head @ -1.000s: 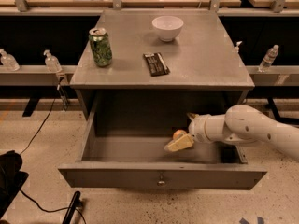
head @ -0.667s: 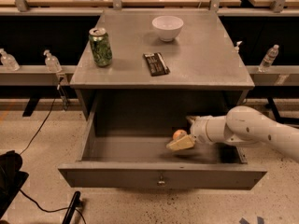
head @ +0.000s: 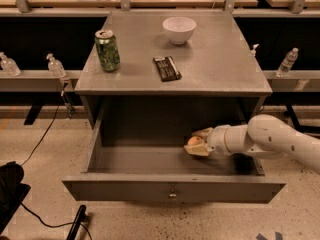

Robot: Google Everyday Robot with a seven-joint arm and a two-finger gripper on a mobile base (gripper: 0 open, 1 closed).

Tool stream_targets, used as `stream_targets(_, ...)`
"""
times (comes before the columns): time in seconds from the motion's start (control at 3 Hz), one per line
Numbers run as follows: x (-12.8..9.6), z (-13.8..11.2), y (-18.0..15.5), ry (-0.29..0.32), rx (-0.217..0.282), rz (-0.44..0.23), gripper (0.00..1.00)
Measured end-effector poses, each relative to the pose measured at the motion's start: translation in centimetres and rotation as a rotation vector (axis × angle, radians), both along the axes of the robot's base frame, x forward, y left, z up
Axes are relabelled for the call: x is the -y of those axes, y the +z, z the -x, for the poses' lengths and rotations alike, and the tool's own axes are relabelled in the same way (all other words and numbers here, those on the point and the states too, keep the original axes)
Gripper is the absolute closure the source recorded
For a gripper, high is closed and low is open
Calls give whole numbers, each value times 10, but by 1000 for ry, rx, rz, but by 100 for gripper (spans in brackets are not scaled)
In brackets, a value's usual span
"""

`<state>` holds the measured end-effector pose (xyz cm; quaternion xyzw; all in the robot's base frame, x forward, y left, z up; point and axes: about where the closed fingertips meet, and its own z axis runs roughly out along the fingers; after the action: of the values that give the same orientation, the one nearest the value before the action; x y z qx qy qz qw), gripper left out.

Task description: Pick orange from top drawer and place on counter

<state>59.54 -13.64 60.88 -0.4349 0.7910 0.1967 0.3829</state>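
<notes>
I see the gripper [head: 197, 143] reaching into the open top drawer [head: 172, 189] from 3 o'clock, jaws closing on the orange [head: 193, 141]; the counter [head: 215, 64] sits at 12 o'clock.

Dull grey bench [head: 220, 69] and drawer [head: 172, 190]; pale tan gripper [head: 196, 143] inside the drawer at an orange fruit [head: 192, 140]; green can [head: 107, 50], white bowl [head: 179, 30], black packet [head: 166, 68].

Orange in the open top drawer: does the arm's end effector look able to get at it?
Probably yes: the end effector sits right at the orange inside the pulled-out top drawer, with nothing seen between them.
</notes>
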Motion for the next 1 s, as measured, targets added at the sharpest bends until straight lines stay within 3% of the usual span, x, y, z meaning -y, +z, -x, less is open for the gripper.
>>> stream_targets(0.33,4,-1,8,20,6,-54,94)
stream_targets(0.67,15,-5,70,71,99,-167,100)
stream_targets(1.0,28,-2,124,116,180,-226,100)
